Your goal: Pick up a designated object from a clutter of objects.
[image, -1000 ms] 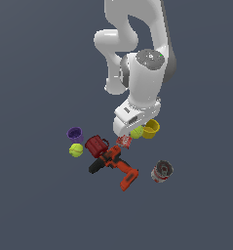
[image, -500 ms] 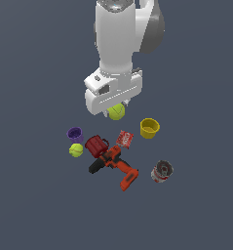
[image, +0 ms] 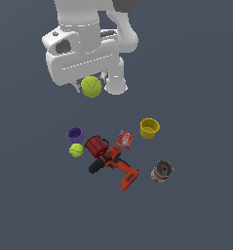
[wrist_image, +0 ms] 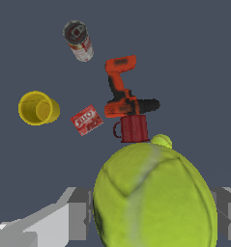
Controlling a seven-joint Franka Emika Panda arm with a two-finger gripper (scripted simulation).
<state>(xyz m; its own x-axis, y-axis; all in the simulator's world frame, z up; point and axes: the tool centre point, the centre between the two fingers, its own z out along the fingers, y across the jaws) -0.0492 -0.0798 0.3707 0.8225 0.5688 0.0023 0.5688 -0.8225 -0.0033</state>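
Note:
The designated object, a yellow-green tennis ball (image: 91,86) with pale seams, hangs high above the floor, held under the white arm. My gripper (image: 92,84) is shut on it; in the wrist view the ball (wrist_image: 154,198) fills the near part between the grey fingers (wrist_image: 78,219). Far below lies the clutter of objects: a purple cup (image: 75,134), a second yellow-green ball (image: 76,150), a dark red mug (image: 95,145), an orange-and-black power drill (image: 115,166), a red box (image: 125,138), a yellow cup (image: 149,128) and a silver can (image: 162,171).
The floor is a plain dark grey surface (image: 201,88). In the wrist view the second ball (wrist_image: 161,141) peeks out behind the held ball, beside the mug (wrist_image: 133,128), with the drill (wrist_image: 122,94), box (wrist_image: 86,119), yellow cup (wrist_image: 37,108) and can (wrist_image: 79,40) beyond.
The arm has risen from the clutter with the tennis ball held in the gripper and moved toward the exterior view's left. The items on the floor have stayed put.

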